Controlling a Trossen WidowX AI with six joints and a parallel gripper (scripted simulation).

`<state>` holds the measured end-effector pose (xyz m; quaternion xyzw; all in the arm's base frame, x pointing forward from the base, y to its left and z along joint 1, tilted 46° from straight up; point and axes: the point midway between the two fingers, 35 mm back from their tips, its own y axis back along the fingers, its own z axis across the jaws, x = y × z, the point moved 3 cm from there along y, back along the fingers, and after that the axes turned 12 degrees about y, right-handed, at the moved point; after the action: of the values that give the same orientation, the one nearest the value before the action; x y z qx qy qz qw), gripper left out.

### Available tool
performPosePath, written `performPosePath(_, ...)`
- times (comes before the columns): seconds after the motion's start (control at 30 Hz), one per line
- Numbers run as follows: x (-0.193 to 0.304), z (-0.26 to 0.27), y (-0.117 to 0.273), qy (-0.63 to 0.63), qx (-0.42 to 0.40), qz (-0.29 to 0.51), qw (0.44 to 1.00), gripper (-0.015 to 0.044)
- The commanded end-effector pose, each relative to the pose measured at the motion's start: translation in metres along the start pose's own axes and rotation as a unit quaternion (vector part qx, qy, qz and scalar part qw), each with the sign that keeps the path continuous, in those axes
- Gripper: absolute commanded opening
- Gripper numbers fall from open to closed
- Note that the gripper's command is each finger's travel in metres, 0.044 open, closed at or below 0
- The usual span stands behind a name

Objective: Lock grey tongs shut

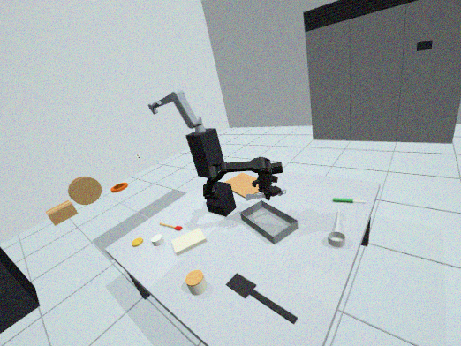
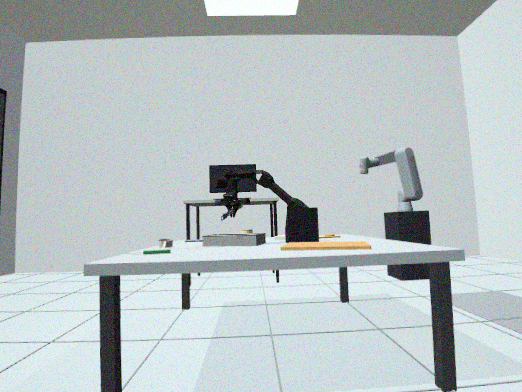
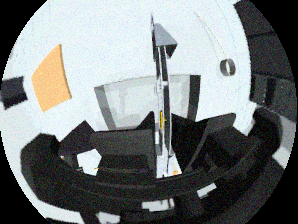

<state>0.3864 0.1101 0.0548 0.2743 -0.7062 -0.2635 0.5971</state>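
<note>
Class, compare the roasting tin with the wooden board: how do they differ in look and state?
The roasting tin is grey; the wooden board is orange-tan. The roasting tin has raised walls around a hollow; the wooden board is a flat slab. Both rest on the table.

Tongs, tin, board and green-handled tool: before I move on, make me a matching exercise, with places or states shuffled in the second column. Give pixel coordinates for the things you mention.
1. grey tongs point(image 1: 254, 196) point(image 2: 224, 217) point(image 3: 165, 36)
2. roasting tin point(image 1: 260, 227) point(image 2: 232, 241) point(image 3: 194, 97)
3. wooden board point(image 1: 240, 183) point(image 2: 325, 245) point(image 3: 51, 80)
4. green-handled tool point(image 1: 343, 200) point(image 2: 157, 251)

A. orange-tan, flat on the table point(image 1: 309, 265) point(image 2: 275, 259) point(image 3: 115, 30)
B. lying near the grey round cup point(image 1: 336, 239) point(image 2: 165, 243) point(image 3: 227, 67)
C. clamped in the gripper point(image 1: 272, 191) point(image 2: 231, 213) point(image 3: 162, 114)
D. grey, open-topped, on the table

Pairs: 1-C, 2-D, 3-A, 4-B
</note>
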Motion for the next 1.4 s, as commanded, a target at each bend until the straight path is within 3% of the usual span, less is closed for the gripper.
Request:
performPosePath(0.0,0.004,0.001,0.009,-0.005,-0.005,0.001,1.000,-0.0150)
performPosePath(0.4,-0.006,0.005,0.008,-0.013,-0.006,0.002,1.000,-0.0150)
performPosePath(1.37,-0.196,0.157,0.020,-0.269,-0.012,-0.010,0.963,-0.0150)
